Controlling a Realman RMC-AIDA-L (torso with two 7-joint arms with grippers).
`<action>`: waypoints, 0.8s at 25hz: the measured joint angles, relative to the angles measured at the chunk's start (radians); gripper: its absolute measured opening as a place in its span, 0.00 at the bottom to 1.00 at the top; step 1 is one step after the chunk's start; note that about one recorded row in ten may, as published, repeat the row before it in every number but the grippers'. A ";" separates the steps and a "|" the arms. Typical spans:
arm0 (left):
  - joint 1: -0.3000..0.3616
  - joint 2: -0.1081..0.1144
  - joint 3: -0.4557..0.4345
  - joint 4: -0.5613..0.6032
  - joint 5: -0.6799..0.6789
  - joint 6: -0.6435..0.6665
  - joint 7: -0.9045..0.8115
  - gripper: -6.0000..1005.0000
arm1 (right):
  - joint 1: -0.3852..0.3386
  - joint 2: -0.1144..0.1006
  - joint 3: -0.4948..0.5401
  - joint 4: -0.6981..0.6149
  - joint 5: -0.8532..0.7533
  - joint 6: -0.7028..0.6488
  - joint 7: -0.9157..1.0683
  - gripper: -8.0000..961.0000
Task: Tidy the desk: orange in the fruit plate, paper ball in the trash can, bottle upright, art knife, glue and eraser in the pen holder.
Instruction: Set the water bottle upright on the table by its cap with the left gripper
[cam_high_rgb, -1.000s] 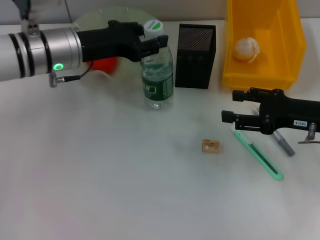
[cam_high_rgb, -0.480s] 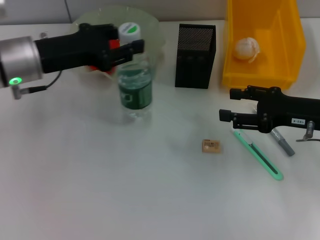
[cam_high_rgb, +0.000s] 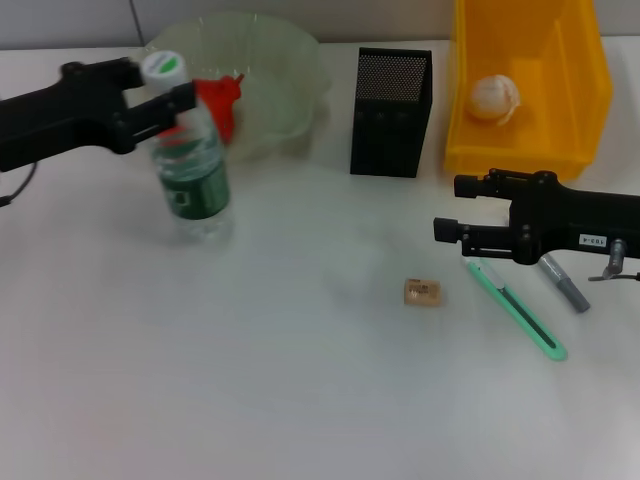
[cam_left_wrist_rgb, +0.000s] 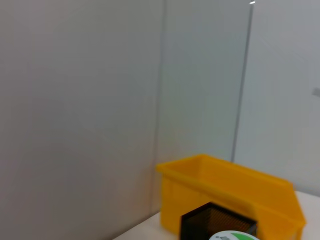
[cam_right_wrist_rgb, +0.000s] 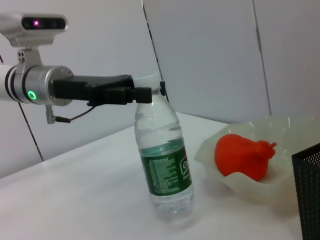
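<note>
— Where's the clear plastic water bottle (cam_high_rgb: 193, 170)?

— Upright on the counter (cam_high_rgb: 250, 380), my left hand (cam_high_rgb: 160, 100) clenched on its neck. Right hand (cam_high_rgb: 455, 208), fingers apart, hovers nearest the green art knife (cam_high_rgb: 515, 310).

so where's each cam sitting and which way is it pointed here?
Head: above the desk, looking down; both arms show, left gripper at the bottle neck, right gripper over the green knife.
Left wrist: looks level past the bottle cap at the wall; no fingers visible.
Right wrist: looks across the desk at the far left gripper on the bottle.
Shared: the pen holder and bottle appear in all three views.
</note>
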 joint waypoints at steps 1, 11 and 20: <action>0.006 0.001 -0.004 -0.001 0.000 -0.006 0.004 0.45 | 0.000 0.000 0.000 0.000 0.000 -0.002 0.000 0.78; 0.014 -0.011 -0.110 -0.055 -0.001 -0.050 0.082 0.45 | 0.002 0.000 0.000 0.000 0.000 -0.008 0.001 0.78; 0.002 -0.016 -0.106 -0.067 -0.001 -0.085 0.087 0.47 | 0.003 0.000 0.000 0.001 0.000 -0.008 0.001 0.77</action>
